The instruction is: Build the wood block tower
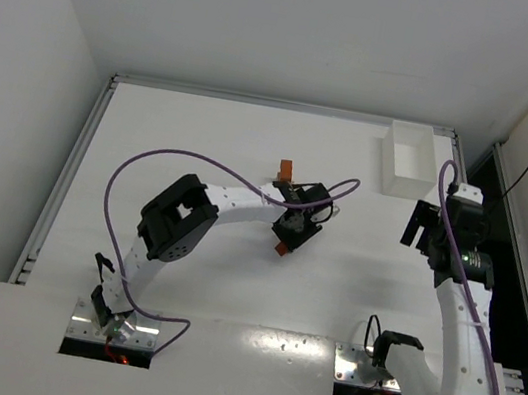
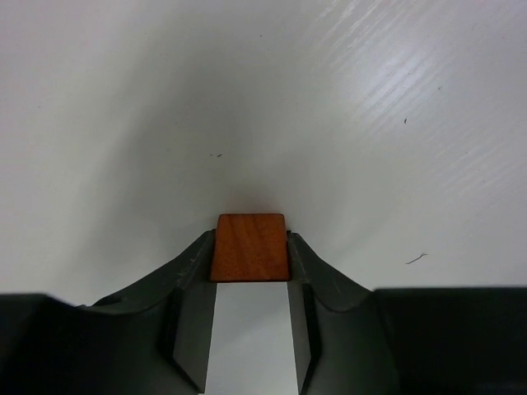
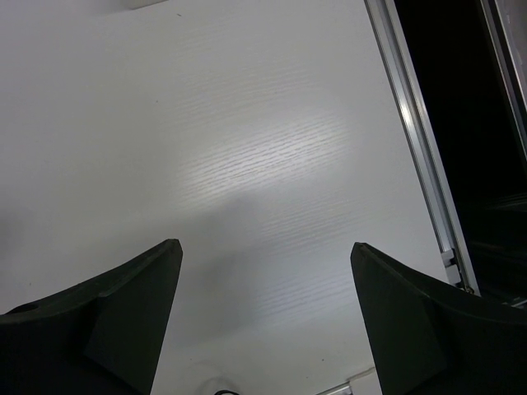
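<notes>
left arm stretches forward, left hand pinched on a reddish block; right arm folded upright, right hand spread wide.

The table is a white, faintly wood-grained top framed by aluminium rails along its left, far and right edges. Close to the far right corner sits a white rectangular tray, open side up. Near the middle, toward the far edge, a small orange wood block sits together with a lighter one on the surface. Just nearer, a reddish-brown wood block is pinched in the left gripper; whether it touches the top cannot be told. At the near edge lie two shiny metal base plates.
</notes>
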Tool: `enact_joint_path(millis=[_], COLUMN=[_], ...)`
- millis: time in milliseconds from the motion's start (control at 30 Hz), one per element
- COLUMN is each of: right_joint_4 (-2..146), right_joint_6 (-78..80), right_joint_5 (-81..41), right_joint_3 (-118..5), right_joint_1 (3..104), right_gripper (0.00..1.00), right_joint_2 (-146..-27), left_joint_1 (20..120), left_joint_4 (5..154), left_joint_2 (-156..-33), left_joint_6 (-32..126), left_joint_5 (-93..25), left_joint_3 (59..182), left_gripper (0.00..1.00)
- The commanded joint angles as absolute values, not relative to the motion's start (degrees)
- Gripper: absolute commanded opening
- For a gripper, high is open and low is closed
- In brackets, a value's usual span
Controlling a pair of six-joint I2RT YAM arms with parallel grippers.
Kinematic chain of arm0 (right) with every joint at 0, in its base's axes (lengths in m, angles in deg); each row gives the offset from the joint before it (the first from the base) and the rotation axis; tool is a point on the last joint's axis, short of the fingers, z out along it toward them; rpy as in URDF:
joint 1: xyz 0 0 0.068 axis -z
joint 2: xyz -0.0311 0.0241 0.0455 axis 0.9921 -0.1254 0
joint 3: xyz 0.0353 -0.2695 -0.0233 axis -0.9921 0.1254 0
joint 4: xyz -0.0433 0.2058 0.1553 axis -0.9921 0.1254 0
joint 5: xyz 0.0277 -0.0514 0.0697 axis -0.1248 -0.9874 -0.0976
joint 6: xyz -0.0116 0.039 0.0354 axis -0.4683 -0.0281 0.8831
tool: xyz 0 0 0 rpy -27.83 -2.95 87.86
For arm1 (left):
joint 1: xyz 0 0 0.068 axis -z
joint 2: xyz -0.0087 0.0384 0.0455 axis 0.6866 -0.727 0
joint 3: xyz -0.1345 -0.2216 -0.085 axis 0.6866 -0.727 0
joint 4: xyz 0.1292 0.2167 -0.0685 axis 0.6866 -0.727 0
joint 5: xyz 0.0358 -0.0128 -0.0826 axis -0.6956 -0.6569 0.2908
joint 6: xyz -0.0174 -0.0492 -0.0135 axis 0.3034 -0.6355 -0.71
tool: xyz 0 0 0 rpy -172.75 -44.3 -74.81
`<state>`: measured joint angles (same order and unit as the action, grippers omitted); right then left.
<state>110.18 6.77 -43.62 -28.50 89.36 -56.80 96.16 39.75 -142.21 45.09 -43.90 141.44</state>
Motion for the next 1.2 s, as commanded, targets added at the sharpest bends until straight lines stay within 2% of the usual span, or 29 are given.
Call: enact_joint_path(millis=[0, 33, 100, 133, 200, 233, 300, 367, 433, 533, 567, 633, 667, 700, 733, 767, 833, 1033, 1167], right_joint_4=[107.21, 107.21, 106.68, 106.68, 105.98, 105.45, 104.14, 101.60, 99.48, 94.83, 90.64, 84.56, 80.96, 73.79, 71.20, 69.34, 62.94, 49.93, 48.32], right_joint_6=[7.39, 7.39, 7.39, 7.39, 5.21, 4.32, 1.25, 1.24, 1.76, 4.13, 5.44, 11.59, 14.31, 19.90, 21.53, 22.50, 27.15, 38.13, 40.70], right_joint_5=[-42.66, -42.05, -39.86, -36.98, -32.32, -25.68, -14.87, -8.50, -0.85, 9.87, 15.20, 20.07, 23.75, 24.91, 26.32, 26.85, 28.17, 29.50, 28.97], right_joint_3=[-28.46, -28.46, -27.93, -27.93, -27.40, -26.88, -26.87, -25.56, -25.03, -24.51, -24.50, -22.22, -21.43, -20.12, -20.11, -20.11, -20.63, -22.82, -27.03], right_joint_1=[89.56, 89.56, 89.56, 89.56, 89.56, 89.56, 89.56, 89.56, 89.56, 89.56, 89.56, 89.56, 89.56, 89.56, 89.04, 88.51, 88.51, 85.44, 81.67], right_gripper=[0.80, 0.80, 0.79, 0.78, 0.76, 0.76, 0.76, 0.76, 0.76, 0.76, 0.76, 0.76, 0.76, 0.76, 0.76, 0.76, 0.76, 0.73, 0.72], right_joint_2=[-56.84, -56.84, -57.37, -57.37, -57.37, -57.89, -57.90, -58.51, -59.29, -60.36, -61.14, -61.15, -61.15, -61.67, -61.68, -62.81, -64.83, -69.49, -70.55], left_joint_1=[95.92, 95.92, 94.78, 94.08, 91.63, 90.92, 88.64, 85.05, 83.10, 79.67, 78.10, 76.86, 75.63, 75.10, 74.57, 73.95, 72.11, 70.78, 70.18], left_joint_4=[39.85, 39.85, 41.86, 43.00, 48.53, 50.03, 50.66, 53.63, 58.19, 75.66, 87.54, 101.30, 115.90, 123.45, 130.92, 142.13, 146.27, 148.13, 148.13], left_joint_2=[-140.86, -139.99, -136.05, -134.19, -130.24, -127.26, -125.83, -125.04, -123.81, -121.17, -120.56, -119.24, -119.23, -119.23, -119.93, -120.63, -120.64, -120.11, -120.73], left_joint_6=[45.67, 45.67, 45.67, 45.67, 46.19, 46.98, 46.29, 43.84, 37.79, 22.25, 17.51, 1.61, -4.45, -10.78, -23.20, -28.02, -34.28, -36.16, -36.68], left_joint_5=[-42.45, -41.14, -36.85, -29.34, -21.57, -13.61, -7.93, 4.01, 13.66, 24.13, 25.74, 27.94, 28.83, 29.53, 29.54, 28.15, 26.56, 26.02, 25.49], left_joint_3=[143.31, 143.31, 141.56, 139.46, 137.25, 136.55, 137.67, 138.83, 136.12, 129.54, 127.68, 124.34, 121.98, 120.99, 120.11, 118.71, 117.65, 117.64, 118.26], left_gripper=[0.05, 0.00, 0.00, 0.00, 0.00, 0.00, 0.00, 0.00, 0.00, 0.00, 0.00, 0.00, 0.00, 0.00, 0.00, 0.00, 0.00, 0.00, 0.00])
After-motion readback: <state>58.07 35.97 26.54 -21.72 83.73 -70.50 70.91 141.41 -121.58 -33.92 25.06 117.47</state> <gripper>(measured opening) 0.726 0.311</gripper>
